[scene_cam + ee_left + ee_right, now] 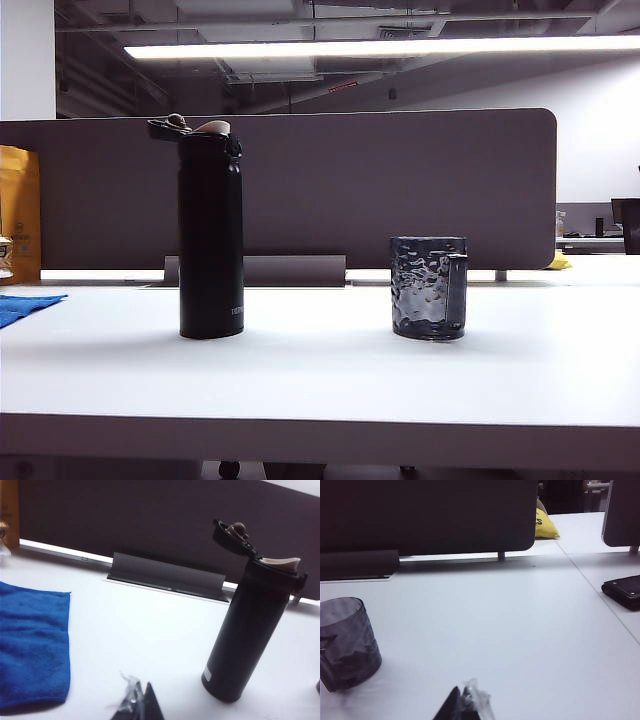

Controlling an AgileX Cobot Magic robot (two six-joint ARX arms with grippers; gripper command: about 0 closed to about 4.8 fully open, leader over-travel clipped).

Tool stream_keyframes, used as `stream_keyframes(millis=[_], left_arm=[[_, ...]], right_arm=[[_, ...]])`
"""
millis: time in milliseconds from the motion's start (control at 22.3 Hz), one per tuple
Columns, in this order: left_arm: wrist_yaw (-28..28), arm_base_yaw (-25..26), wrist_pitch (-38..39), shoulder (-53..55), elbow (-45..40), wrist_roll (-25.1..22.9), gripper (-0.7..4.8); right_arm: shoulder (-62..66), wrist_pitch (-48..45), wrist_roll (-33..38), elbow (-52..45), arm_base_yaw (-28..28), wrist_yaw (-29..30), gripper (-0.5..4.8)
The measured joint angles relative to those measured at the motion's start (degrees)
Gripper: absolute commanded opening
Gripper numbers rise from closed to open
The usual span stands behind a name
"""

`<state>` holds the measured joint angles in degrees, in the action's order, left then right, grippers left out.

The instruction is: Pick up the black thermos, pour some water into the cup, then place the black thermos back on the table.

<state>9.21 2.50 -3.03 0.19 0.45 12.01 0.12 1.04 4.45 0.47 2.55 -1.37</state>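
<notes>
The black thermos stands upright on the white table, left of centre, its flip-top lid open and the beige spout showing. The dimpled smoky cup stands to its right, handle turned right. Neither arm shows in the exterior view. In the left wrist view my left gripper is shut, tips together with nothing between them, well short of the thermos. In the right wrist view my right gripper is also shut and holds nothing, apart from the cup.
A grey partition panel runs behind the table. A blue cloth lies at the left, beside an orange bag. A black flat device and a yellow object lie off to the right.
</notes>
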Motion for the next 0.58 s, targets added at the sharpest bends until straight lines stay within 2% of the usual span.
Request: stream_keyframes(millis=[45, 90, 135, 179, 404, 583], left_arm=[[0.1, 0.0, 0.0, 0.0, 0.1, 0.6, 0.68], [0.5, 0.0, 0.2, 0.0, 0.3, 1.7, 2.34], [1.1, 0.0, 0.5, 0.0, 0.8, 2.7, 4.02], [2.2, 0.0, 1.3, 0.1, 1.8, 3.1, 4.79], [4.0, 0.0, 5.7, 0.0, 7.4, 3.3, 4.79], [6.8, 0.0, 6.8, 0.6, 10.2, 3.3, 4.79]], right_arm=[[0.0, -0.2, 0.7, 0.1, 0.0, 0.1, 2.00], [0.0, 0.4, 1.8, 0.5, 0.0, 0.5, 3.35], [0.1, 1.7, 3.0, 1.5, 0.0, 1.4, 4.42], [0.2, 3.1, 3.9, 3.5, 0.0, 2.9, 4.79], [1.1, 6.5, 4.5, 13.9, 0.0, 6.4, 4.79], [7.4, 8.5, 3.1, 22.1, 0.0, 9.6, 4.79]])
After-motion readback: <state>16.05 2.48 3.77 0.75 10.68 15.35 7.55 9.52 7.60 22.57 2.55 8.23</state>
